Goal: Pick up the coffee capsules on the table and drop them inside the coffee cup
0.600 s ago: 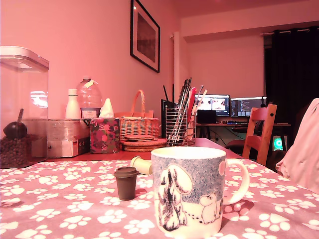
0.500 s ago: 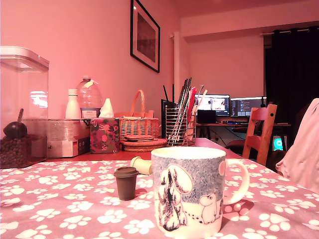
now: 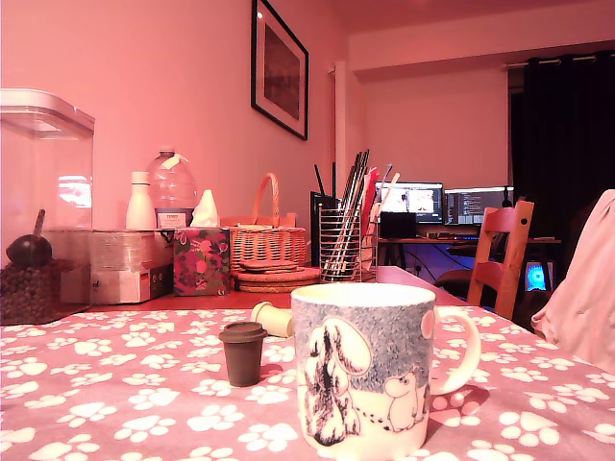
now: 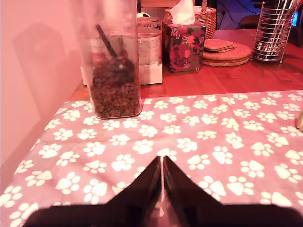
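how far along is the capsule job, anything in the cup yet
Nothing looks done: the dark brown capsule stands upright on the tablecloth and the cream capsule lies behind it, both outside the mug. The gripper is shut and empty, facing the clear container. Both picks remain.

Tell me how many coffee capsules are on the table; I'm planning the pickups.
2. The dark brown capsule stands upright on the pawprint cloth at the mug's exterior-view left. The cream capsule lies on its side just behind it. None appears hidden.
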Tool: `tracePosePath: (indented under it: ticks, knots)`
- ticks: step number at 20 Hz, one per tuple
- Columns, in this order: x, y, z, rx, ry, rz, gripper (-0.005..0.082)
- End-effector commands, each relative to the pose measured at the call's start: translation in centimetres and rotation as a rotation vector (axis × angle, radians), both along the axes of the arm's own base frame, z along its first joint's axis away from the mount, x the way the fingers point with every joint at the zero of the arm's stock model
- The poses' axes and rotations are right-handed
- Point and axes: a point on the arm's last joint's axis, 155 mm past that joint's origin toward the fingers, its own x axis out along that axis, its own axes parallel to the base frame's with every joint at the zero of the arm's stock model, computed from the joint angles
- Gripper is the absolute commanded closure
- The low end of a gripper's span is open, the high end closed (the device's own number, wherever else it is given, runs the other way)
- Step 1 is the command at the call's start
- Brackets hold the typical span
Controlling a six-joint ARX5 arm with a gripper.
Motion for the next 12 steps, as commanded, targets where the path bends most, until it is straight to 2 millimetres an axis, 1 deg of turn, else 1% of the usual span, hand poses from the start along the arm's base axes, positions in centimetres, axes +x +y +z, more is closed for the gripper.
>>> tracePosePath:
  ticks: [1, 3, 5, 6, 11, 12]
  knots:
    - [0.1, 0.0, -0.2, -0.025, -0.014, 0.002, 0.0793]
    - [0.3, -0.4, 1.3, -0.086, -0.069, -0.007, 0.0793]
    - [0.4, -0.9, 2.7, -0.109, -0.121, -0.037, 0.0793]
    - [0.3, -1.6, 3.1, -0.119, -0.135, -0.074, 0.0793]
    - [-0.6, -5.4, 3.6, -0.176, -0.128, -0.268, 0.0793]
    - [-0.7, -5.9, 3.6, -0.18, -0.12, -0.29, 0.0793]
